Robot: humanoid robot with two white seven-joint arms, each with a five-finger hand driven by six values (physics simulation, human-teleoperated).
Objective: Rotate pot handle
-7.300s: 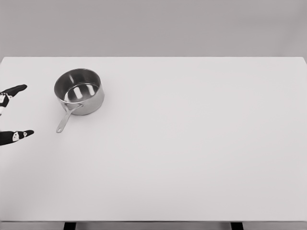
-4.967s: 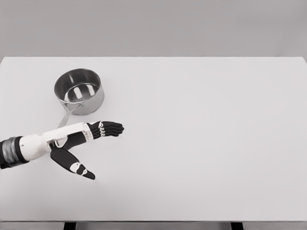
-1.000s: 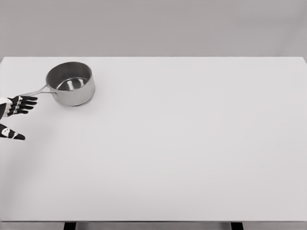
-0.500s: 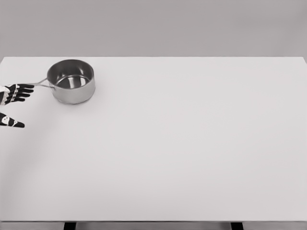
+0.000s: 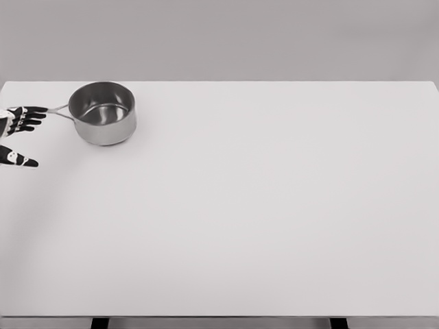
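The left hand (image 5: 15, 133) is cut off by the picture's left edge; only fingers show.

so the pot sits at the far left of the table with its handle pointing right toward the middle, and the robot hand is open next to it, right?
Not quite. In the head view the pot does sit at the far left of the table, but its handle points left, toward the table edge, not toward the middle. The left robot hand is open beside the handle's tip.

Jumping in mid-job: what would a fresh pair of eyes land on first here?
The shiny steel pot at the far left of the white table, its thin handle pointing left. Next, the left hand at the picture's left edge, fingers spread, fingertips at the handle's end.
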